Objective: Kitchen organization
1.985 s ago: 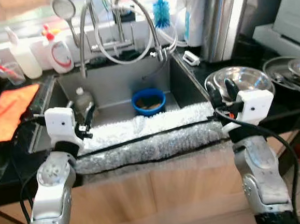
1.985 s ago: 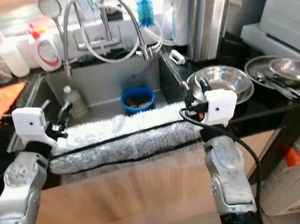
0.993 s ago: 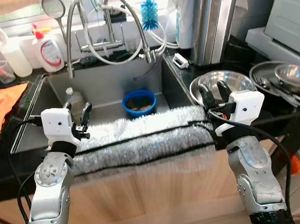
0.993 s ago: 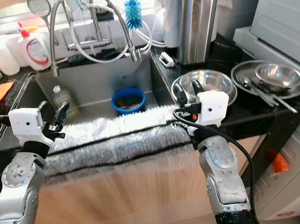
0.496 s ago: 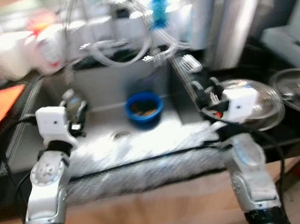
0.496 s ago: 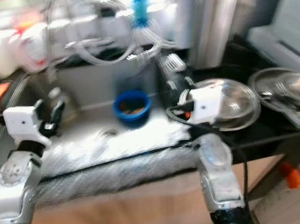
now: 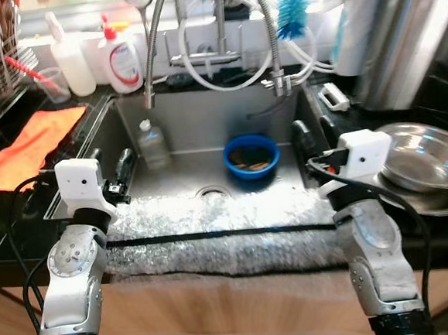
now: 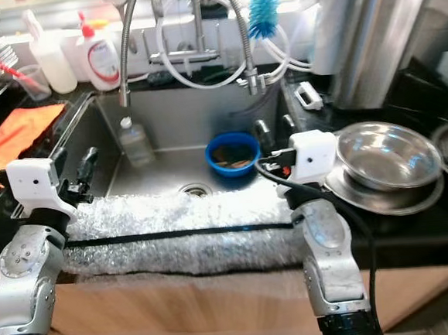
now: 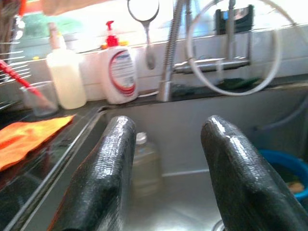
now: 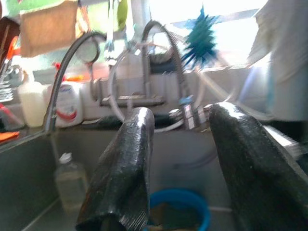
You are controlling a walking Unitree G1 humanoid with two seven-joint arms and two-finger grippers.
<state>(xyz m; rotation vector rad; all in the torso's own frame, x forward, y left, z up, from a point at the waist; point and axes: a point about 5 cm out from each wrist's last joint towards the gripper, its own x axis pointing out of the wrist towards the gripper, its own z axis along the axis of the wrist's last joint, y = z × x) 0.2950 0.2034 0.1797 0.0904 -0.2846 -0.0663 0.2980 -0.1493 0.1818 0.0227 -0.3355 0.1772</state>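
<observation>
Both your left tool [image 7: 113,164] and right tool [image 7: 309,141] hover spread and empty over the steel sink [image 7: 206,134], where the round blue plastic bowl [image 7: 251,155] sits; reach carelessly and you could tip its contents

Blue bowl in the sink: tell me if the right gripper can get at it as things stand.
Probably yes. The right gripper hangs open just above and beside the blue bowl, and nothing lies between them; the sink floor around it is bare.

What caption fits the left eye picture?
Both open grippers, left gripper and right gripper, hover over the sink holding a blue bowl.
</observation>
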